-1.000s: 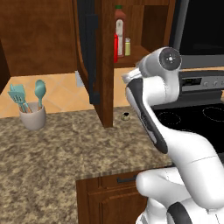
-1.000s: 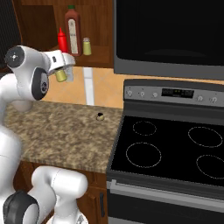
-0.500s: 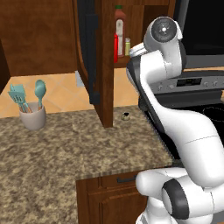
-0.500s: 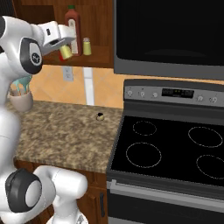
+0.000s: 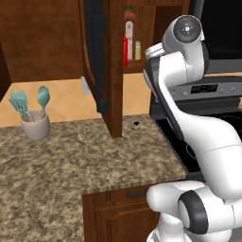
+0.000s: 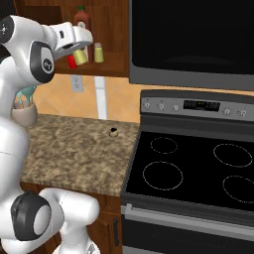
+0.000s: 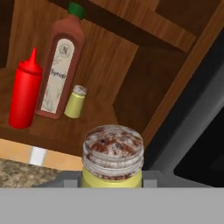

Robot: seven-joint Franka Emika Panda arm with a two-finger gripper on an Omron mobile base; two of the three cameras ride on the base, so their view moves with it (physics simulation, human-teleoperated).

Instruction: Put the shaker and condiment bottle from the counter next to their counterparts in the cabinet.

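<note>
My gripper [image 6: 79, 53] is shut on the shaker [image 6: 81, 58], a stubby yellow-green cylinder whose speckled pale cap [image 7: 113, 151] rises at the bottom of the hand view. It hangs in the air just in front of the open cabinet [image 5: 115, 71], at shelf height. On the shelf [image 7: 65, 131] stand the red condiment bottle [image 7: 25, 94], the tall red-brown bottle [image 7: 61, 70] with a green cap, and a slim yellowish shaker [image 7: 75, 103]. The counter [image 5: 71, 160] lies well below.
The cabinet door [image 5: 97, 52] hangs open to the left of the shelf. A tiny dark jar [image 6: 113, 132] sits on the counter near the black stove [image 6: 193, 168]. A cup of teal utensils [image 5: 35, 125] stands at the back left. A dark microwave [image 6: 193, 39] borders the cabinet's right.
The arm has swung up from above the counter and reached toward the cabinet, carrying the shaker to shelf height. The things on the shelf have not moved.
</note>
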